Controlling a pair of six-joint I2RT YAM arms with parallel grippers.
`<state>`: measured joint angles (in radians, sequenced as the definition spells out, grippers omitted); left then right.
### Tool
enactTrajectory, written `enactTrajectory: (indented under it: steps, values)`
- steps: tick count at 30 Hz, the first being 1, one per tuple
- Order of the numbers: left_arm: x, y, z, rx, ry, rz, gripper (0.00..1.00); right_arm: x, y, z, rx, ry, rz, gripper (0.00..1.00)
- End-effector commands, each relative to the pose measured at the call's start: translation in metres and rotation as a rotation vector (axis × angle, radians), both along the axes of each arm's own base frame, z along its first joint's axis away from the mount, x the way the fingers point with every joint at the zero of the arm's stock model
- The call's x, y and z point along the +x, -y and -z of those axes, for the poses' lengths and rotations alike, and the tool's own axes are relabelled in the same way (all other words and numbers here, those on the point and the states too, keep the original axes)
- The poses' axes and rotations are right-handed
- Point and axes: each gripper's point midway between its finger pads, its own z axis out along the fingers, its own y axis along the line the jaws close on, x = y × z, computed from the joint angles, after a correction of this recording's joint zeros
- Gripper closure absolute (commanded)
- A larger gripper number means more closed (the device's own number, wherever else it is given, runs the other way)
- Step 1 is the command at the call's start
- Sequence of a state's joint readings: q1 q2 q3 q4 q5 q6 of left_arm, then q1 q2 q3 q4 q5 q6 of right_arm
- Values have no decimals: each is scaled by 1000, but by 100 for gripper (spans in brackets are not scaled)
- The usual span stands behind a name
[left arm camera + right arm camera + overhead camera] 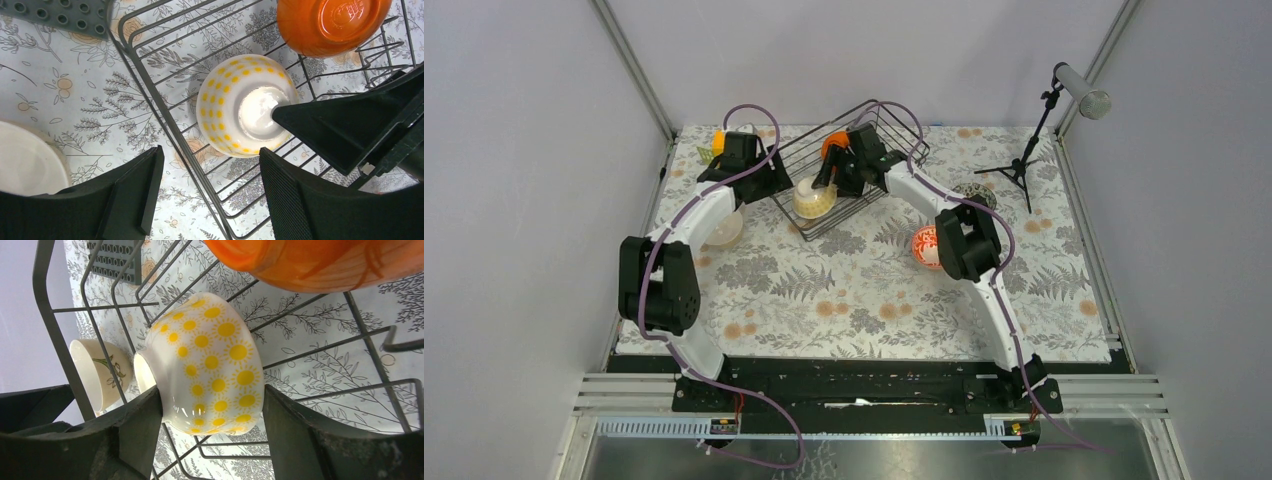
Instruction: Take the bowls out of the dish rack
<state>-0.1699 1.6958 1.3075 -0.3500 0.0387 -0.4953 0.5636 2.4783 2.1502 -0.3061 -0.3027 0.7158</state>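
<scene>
sideways, yellow-dotted white bowl [215, 365], right jaws straddling it, grip unclear, left jaws spread

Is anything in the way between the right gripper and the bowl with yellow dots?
No, nothing visible. The right gripper has one finger on each side of the yellow-dotted bowl in the dish rack. The orange bowl sits beside it, not between them.

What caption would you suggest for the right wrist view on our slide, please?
Right gripper bracketing the yellow-dotted bowl inside the dish rack, an orange bowl nearby.
</scene>
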Motion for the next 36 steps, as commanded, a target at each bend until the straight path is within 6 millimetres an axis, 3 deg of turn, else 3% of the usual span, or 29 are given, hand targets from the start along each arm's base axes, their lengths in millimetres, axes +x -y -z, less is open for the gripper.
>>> enactTrajectory:
  steps: [1,25,32,36]
  values:
    - [15,8,-16,-48,47,22,26,9,6,-68,-10,157,-7,42]
    - [11,27,-52,-143,135,86,27,20,9,-175,-28,462,-20,54]
    - [7,31,-61,-158,151,96,28,16,26,-192,-97,536,-20,56]
    - [-5,53,-67,-182,151,130,28,12,39,-214,-132,598,-8,56]
